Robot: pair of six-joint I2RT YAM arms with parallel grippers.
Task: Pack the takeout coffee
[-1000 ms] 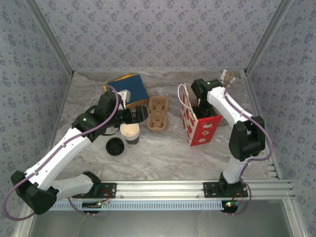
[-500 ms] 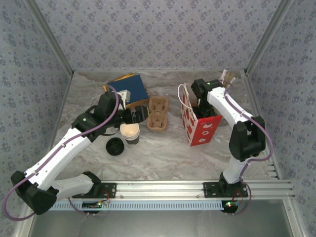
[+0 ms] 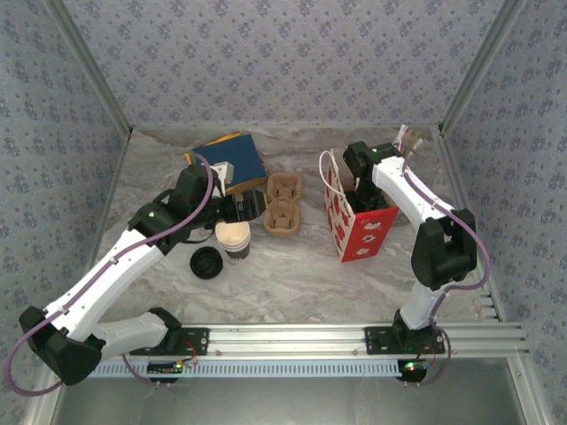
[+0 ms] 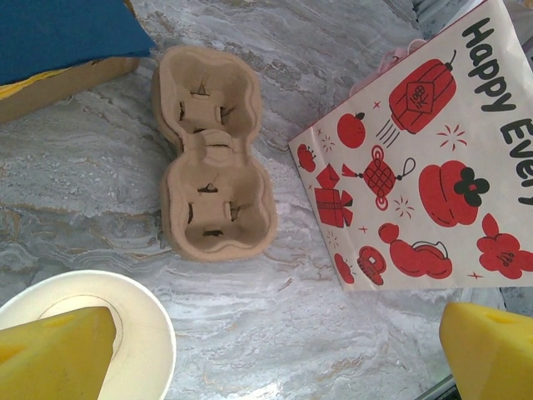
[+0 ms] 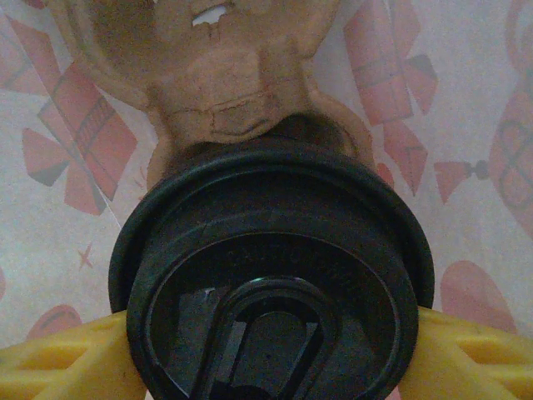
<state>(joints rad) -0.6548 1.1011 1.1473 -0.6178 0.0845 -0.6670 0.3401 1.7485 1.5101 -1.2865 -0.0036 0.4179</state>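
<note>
Pulp carrier [image 4: 212, 167] between blue box [image 3: 235, 159] and red-patterned bag [image 4: 416, 167]; loose black lid [image 3: 205, 262] apart.

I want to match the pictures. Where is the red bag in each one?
Top camera: bag standing right of the middle.
Left wrist: bag on the right, red lantern prints.
Right wrist: bag's inside wall behind the lidded cup.
Shared landmark: cardboard tray left of the bag.
</note>
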